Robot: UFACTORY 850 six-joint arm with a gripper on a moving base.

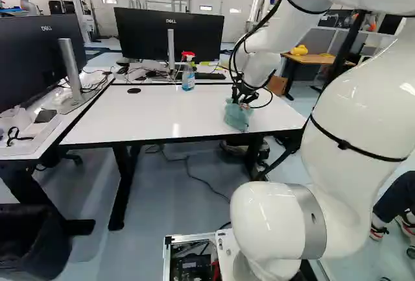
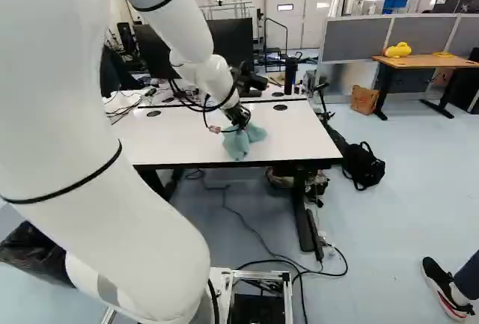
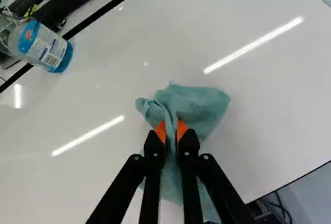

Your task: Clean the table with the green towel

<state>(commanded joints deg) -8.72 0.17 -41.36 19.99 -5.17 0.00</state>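
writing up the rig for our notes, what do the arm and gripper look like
The arm is glossy white with thick, rounded segments, thin black bands and a silver-grey ring on a lower joint. Black cables loop loosely outside it near the wrist. The gripper is black, with two slim fingers built from narrow bars and tipped with orange pads.

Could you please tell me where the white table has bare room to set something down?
In the left base view, the white table is bare between the spray bottle, green towel and left edge. Another patch runs from towel to right edge. It is crowded where the hand grips the towel, and around the keyboard behind.
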